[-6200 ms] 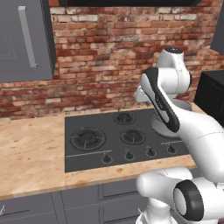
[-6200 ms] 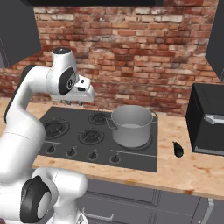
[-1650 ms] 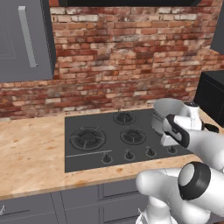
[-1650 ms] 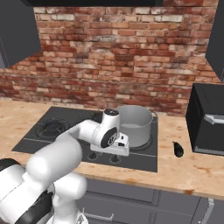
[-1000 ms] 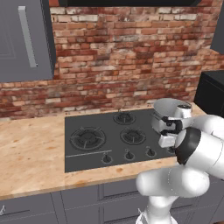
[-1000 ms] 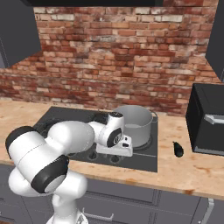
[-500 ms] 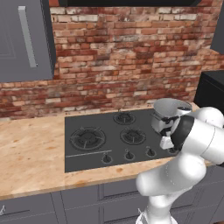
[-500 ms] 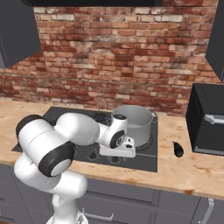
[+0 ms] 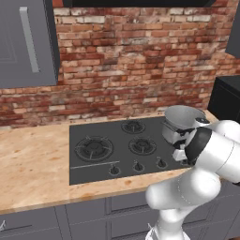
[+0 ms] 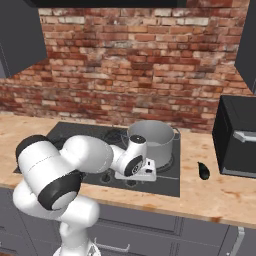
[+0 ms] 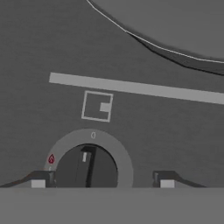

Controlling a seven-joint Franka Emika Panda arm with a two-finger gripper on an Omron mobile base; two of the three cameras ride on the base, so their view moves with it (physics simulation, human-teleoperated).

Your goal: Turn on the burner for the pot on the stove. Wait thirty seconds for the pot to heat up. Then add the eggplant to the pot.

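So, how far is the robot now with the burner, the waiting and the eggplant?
Nothing looks finished yet. In hand: the tool is low over a stove knob, fingertips on either side of it, and the knob's mark still points to the 0. The pot stands on the stove. Left: turning the knob, the wait, then moving the eggplant, which lies on the counter right of the stove.

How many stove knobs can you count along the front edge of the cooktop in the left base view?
3 show on the stove: the left knob, the middle knob and the right knob. More may be hidden behind the arm, which covers the row's right end beside the pot.
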